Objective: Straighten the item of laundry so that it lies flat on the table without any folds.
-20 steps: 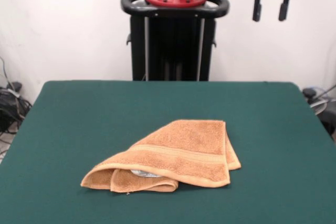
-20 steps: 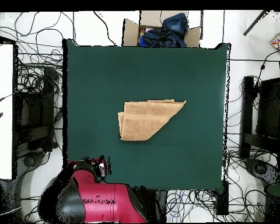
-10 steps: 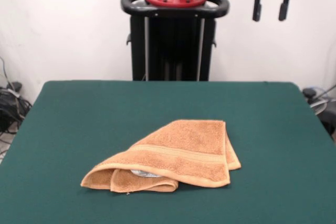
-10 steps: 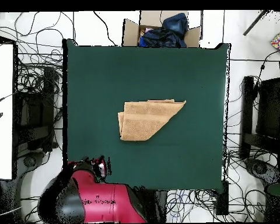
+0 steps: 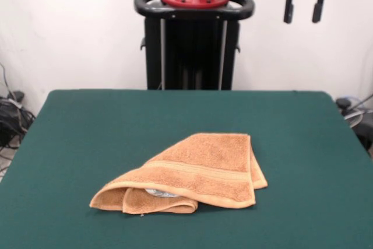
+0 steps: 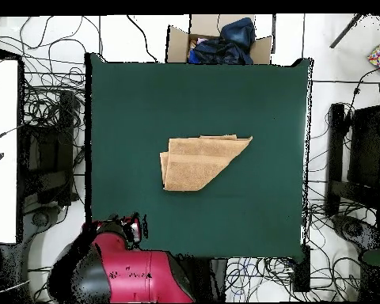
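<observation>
The towel (image 5: 189, 173) lies folded over itself near the middle of the counter (image 5: 87, 121); the claw (image 5: 303, 5) hangs spread and empty high above the far edge; best to pinch only the topmost corner, then peel outward.

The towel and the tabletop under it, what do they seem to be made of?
The towel looks like terry cloth: orange-tan, with a nubby looped pile, a flatter woven band across it and stitched hems. It slumps in soft folds, so probably cotton, though the fibre cannot be told. The table has a dark green matt top with no shine, which suggests felt or a similar fabric covering.
</observation>
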`<state>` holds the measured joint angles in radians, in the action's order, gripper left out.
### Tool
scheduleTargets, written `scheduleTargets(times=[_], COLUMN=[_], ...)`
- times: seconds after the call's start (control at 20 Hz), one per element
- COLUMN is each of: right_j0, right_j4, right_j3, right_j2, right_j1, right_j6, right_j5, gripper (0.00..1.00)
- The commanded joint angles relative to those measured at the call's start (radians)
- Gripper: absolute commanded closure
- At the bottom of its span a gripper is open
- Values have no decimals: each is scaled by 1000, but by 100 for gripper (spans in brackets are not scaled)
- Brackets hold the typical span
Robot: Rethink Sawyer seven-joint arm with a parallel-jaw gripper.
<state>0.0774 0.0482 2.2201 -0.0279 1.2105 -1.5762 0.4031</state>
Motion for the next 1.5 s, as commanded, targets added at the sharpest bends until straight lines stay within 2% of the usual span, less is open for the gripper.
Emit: scheduleTargets(times=[0.05, 1.3, 1.5], right_j0=[5, 22, 22], right_j4=[44, 46, 43], right_j3=[43, 34, 39], right_j2=[-41, -56, -59], right_j1=[-55, -50, -51], right_j6=[-274, -275, -276], right_j5=[7, 32, 2], gripper=[0, 0, 0])
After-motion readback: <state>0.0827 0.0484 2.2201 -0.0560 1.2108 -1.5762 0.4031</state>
